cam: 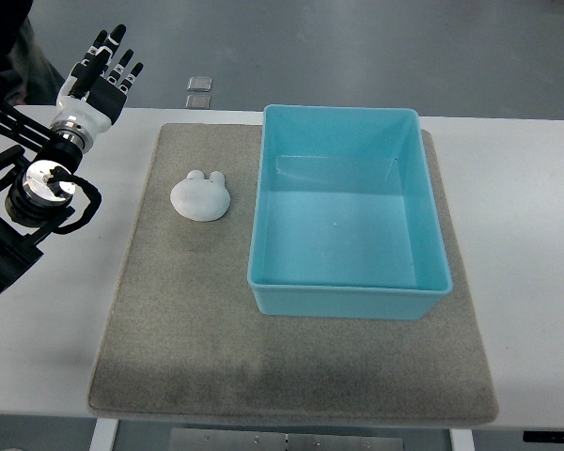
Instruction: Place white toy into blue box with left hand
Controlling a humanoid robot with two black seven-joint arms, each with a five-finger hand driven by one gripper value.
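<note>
- On top of the white table point(526, 235) a grey mat point(188, 329) covers most of the middle, running from the far edge toward the near edge.
- Blue box point(348, 296) sits on the right half of the mat, open side up, with nothing inside; its right wall lies close to the mat's right edge.
- Left arm comes in from the left edge, black links and cabling low down, a white wrist section higher up; it lies over the table's far left corner, off the mat.
- Left hand point(101, 73) is at the far left, beyond the table's back edge, fingers straight and slightly fanned, pointing away from the camera, holding nothing.
- White toy point(199, 196) lies on the mat just left of the box, not touching it; rounded body with two small ear-like bumps on its far side. It is well apart from the hand.
- Two small square clear pieces point(198, 90) lie on the floor past the table's back edge.
</note>
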